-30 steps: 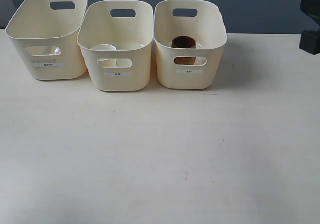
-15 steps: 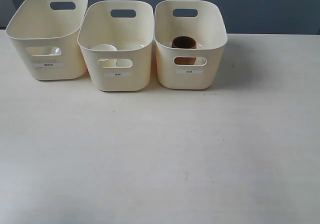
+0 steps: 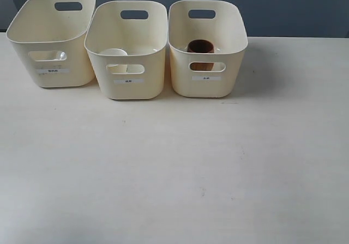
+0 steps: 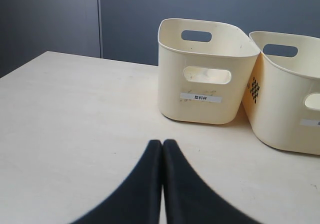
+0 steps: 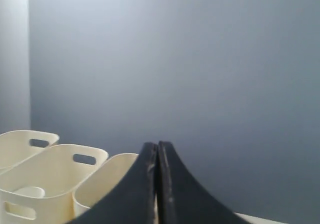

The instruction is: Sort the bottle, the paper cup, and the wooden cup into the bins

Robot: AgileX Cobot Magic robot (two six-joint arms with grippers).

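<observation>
Three cream bins stand in a row at the back of the table. The white paper cup (image 3: 113, 53) sits in the middle bin (image 3: 128, 89), and the brown wooden cup (image 3: 201, 47) stands upright in the right bin (image 3: 207, 87). Through the front cut-out of the left bin (image 3: 54, 78) only a clear glint of the bottle (image 3: 61, 55) shows. Neither gripper appears in the exterior view. My left gripper (image 4: 162, 143) is shut and empty, low over the table in front of the left bin (image 4: 200, 109). My right gripper (image 5: 157, 145) is shut and empty, held high beside the bins, with the paper cup (image 5: 28, 191) in sight.
The pale wooden table (image 3: 174, 162) stretches in front of the bins. A dark blue-grey wall (image 3: 294, 10) rises behind the table's back edge. The bins nearly touch one another.
The dark part of the right arm at the exterior view's right edge has withdrawn out of view. The bins and cups have not moved.
</observation>
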